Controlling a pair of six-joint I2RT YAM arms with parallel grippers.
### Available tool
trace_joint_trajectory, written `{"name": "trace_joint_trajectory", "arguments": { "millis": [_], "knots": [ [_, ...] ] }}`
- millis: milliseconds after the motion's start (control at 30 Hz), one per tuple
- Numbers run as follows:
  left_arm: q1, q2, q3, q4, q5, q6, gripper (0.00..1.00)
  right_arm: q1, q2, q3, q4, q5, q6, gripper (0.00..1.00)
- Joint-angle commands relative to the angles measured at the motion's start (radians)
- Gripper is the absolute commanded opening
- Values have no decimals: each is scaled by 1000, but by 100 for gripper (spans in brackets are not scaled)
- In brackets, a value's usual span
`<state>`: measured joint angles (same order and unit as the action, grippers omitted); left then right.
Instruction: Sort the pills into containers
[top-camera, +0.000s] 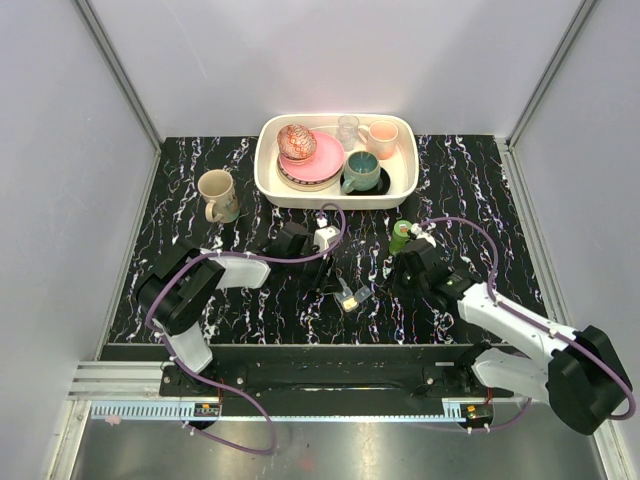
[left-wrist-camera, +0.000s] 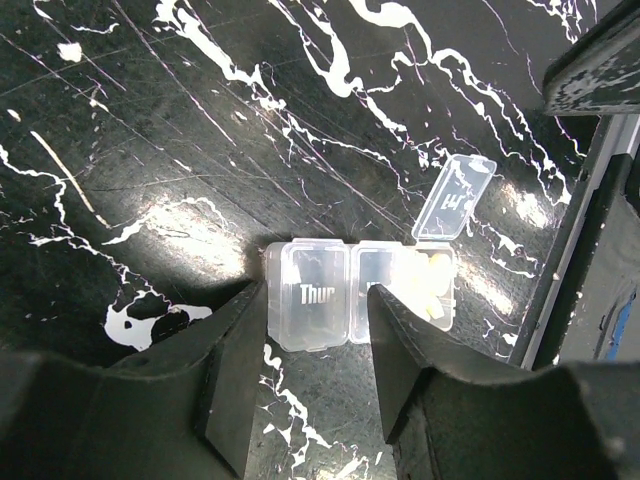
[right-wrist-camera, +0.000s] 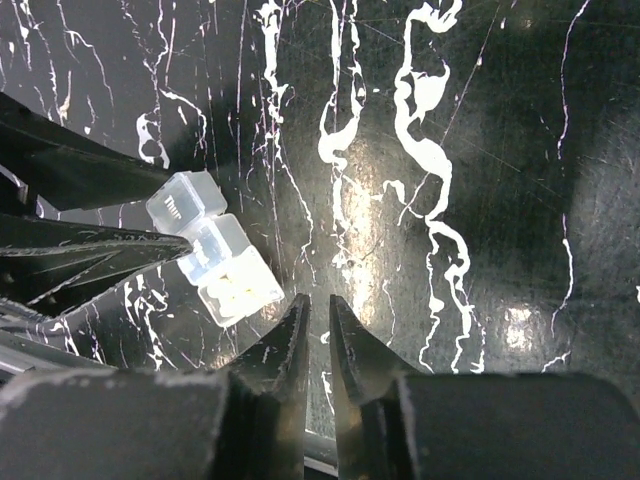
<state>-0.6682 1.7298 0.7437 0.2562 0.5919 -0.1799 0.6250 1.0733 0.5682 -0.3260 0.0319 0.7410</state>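
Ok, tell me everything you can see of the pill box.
The pill box is a short strip of three square compartments in clear plastic, lying flat on the black marbled table. One end compartment reads "Thur" and is closed, the middle looks closed too; the other end's lid stands open, showing yellowish pills inside. The left gripper straddles the "Thur" end, jaws close against both sides; whether they press it I cannot tell.
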Motion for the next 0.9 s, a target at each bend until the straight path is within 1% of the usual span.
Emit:
{"name": "trace_joint_trajectory", "arguments": {
  "millis": [0,100,200,333,500,533,700,867],
  "knots": [
    [-10,17,-21,-32,-18,23,47,-11,49,-1,74,0,20,14],
    [-13,14,-27,-34,-18,23,45,-15,92,7,93,3,15,8],
    [-14,16,-32,-35,-18,23,43,-13,129,12,114,8,3,4],
    [-21,17,-32,-44,-24,26,42,-13,178,19,136,20,-12,0],
    [-24,24,-24,-55,-32,26,42,-13,212,25,177,-29,-55,0],
    [-24,24,-23,-55,-32,26,42,-13,212,25,191,-76,-61,0],
    [-28,27,-20,-55,-38,19,42,-15,197,15,237,-184,-95,0],
    [-33,30,-14,-58,-41,17,42,-15,192,6,300,-357,-104,0]
  ]
}}
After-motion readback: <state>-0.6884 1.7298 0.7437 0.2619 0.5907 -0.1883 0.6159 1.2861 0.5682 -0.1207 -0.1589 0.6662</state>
